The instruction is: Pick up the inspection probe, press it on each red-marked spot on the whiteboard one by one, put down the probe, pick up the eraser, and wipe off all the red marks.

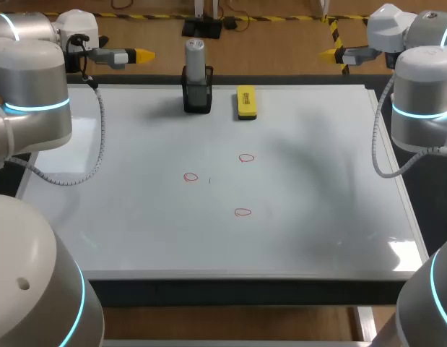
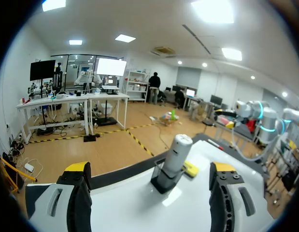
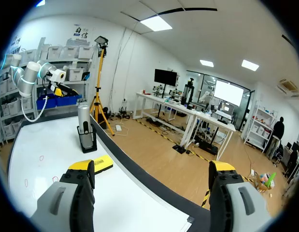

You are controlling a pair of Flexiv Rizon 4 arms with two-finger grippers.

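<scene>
My left fingers [image 2: 77, 170] and right fingers [image 3: 82, 167] apart, beyond the whiteboard [image 1: 302, 238] far edge; probe [image 1: 196, 61] base hidden in holder [image 1: 197, 98]

1. Bright, even light is falling from overhead onto the whiteboard [image 1: 136, 238].
2. Broad, soft-edged shadows are lying across the whiteboard's right half in the head view, and a fainter one is spreading left of the black holder [image 1: 197, 97] carrying the probe [image 1: 196, 56].
3. A white patch of glare is burning at the whiteboard's near right corner.
4. In the left wrist view, a bright reflection is shining on the whiteboard just beside the holder.
5. In the right wrist view, the whiteboard is showing evenly lit.
</scene>
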